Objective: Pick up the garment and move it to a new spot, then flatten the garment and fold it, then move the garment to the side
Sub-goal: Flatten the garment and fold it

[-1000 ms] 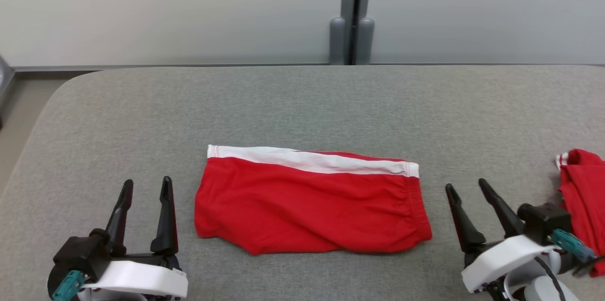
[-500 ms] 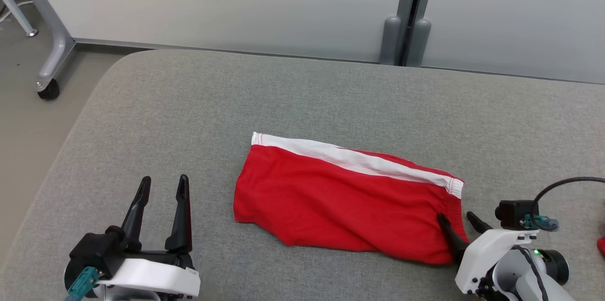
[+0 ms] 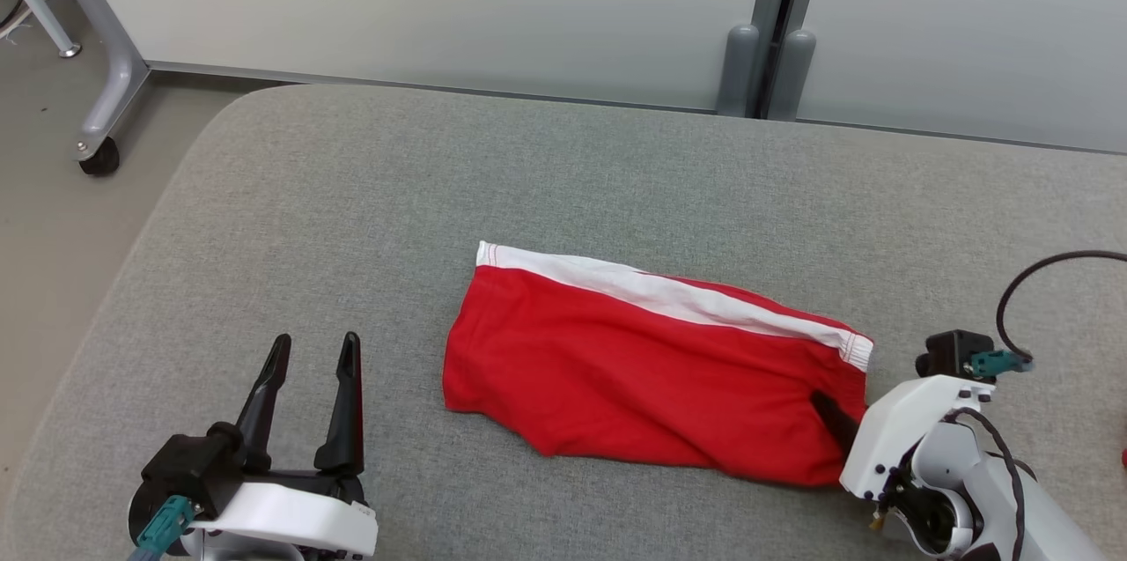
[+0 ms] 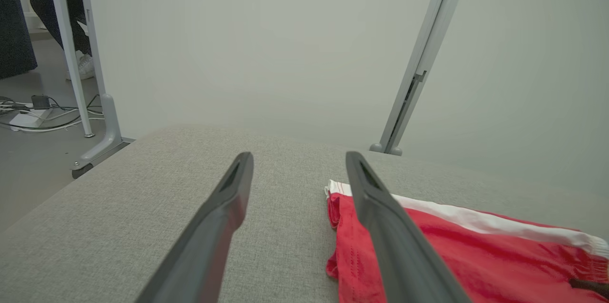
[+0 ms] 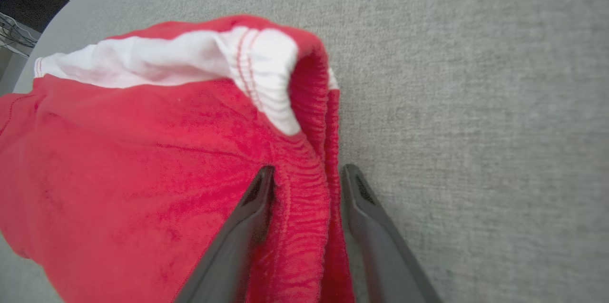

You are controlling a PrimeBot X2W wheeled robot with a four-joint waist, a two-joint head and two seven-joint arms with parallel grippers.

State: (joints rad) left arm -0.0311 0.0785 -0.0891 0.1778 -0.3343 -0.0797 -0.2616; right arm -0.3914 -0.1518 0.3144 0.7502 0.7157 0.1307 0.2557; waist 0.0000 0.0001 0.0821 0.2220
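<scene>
Right gripper [image 5: 307,172] has moved onto the folded red shorts [image 3: 643,376] lying on the grey table [image 3: 352,191], fingers straddling the waistband [image 5: 307,141], presumably to drag them aside, pinch not yet confirmable; left gripper [image 3: 313,350] idles spread alongside.

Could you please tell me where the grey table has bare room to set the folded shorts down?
Free: the wide strip of table between the red shorts and the far wall, and the patch left of them, beyond the left claw. Crowded: their right end, where the right claw straddles the waistband.
</scene>
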